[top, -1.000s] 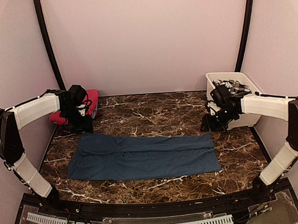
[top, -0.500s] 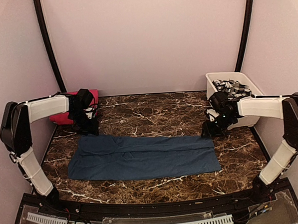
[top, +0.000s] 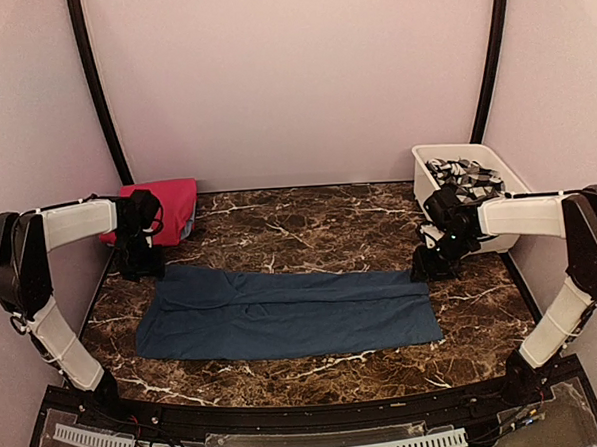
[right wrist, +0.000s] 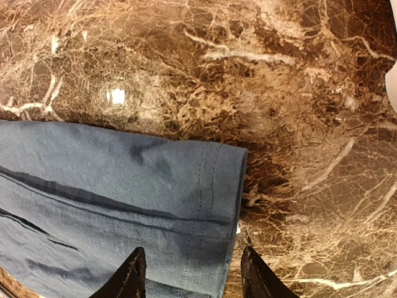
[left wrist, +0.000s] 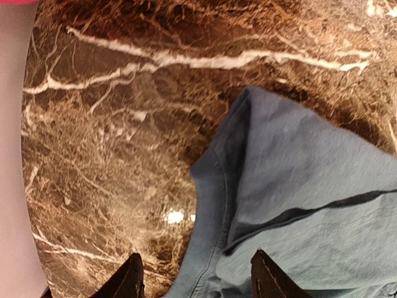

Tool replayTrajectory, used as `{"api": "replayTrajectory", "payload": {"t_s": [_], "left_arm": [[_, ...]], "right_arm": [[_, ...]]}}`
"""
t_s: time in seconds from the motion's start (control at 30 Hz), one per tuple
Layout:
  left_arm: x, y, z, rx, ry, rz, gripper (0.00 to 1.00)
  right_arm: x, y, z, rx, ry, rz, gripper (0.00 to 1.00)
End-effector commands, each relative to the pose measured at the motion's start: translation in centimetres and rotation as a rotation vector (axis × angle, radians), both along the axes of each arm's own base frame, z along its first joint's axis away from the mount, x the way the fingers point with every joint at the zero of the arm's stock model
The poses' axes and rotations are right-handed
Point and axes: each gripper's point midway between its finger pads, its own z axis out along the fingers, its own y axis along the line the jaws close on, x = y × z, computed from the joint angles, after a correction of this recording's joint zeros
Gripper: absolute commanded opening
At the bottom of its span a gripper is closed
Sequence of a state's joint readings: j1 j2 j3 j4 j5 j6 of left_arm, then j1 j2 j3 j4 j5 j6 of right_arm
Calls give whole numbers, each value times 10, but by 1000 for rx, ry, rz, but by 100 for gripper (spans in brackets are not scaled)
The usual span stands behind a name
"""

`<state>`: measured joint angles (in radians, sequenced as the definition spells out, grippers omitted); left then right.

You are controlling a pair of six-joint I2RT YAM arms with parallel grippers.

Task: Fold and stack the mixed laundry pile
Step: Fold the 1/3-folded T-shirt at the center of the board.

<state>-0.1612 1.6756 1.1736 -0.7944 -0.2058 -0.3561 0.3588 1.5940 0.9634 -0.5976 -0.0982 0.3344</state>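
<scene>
A dark navy-blue garment (top: 283, 312) lies flat, folded into a long strip across the marble table. My left gripper (top: 140, 262) is open above its far left corner (left wrist: 260, 161), fingertips (left wrist: 131, 273) apart over the edge. My right gripper (top: 433, 266) is open above the far right corner (right wrist: 211, 180), with its fingertips straddling the hemmed edge. A folded magenta-pink garment (top: 167, 205) lies at the back left. A grey-and-white patterned garment (top: 466, 173) lies in the white tub (top: 426, 177) at the back right. The light blue shirt peeks out from under the pink garment.
The white tub stands right behind my right arm. The pink walls close in the table on the left, back and right. Bare marble (top: 309, 223) shows behind the blue garment and in a strip along the near edge.
My left gripper moved left and down from by the pink garment to the blue garment's far left corner. My right gripper moved slightly down to the far right corner. The garment has not moved.
</scene>
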Motion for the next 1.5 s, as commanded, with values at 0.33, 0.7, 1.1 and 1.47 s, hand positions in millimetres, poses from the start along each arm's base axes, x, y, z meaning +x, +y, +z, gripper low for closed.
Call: {"api": "replayTrajectory", "payload": {"t_s": [0.33, 0.7, 1.1, 1.47], "left_arm": [[-32, -20, 9, -159, 7, 21, 50], [-52, -40, 11, -282, 27, 12, 42], [-54, -41, -13, -269, 73, 1, 43], [-54, -43, -13, -279, 71, -3, 41]], "right_arm": [[-7, -3, -5, 28, 17, -34, 46], [-3, -7, -2, 29, 2, -42, 37], [-3, -6, -3, 36, 9, -36, 26], [5, -7, -10, 20, 19, -43, 32]]}}
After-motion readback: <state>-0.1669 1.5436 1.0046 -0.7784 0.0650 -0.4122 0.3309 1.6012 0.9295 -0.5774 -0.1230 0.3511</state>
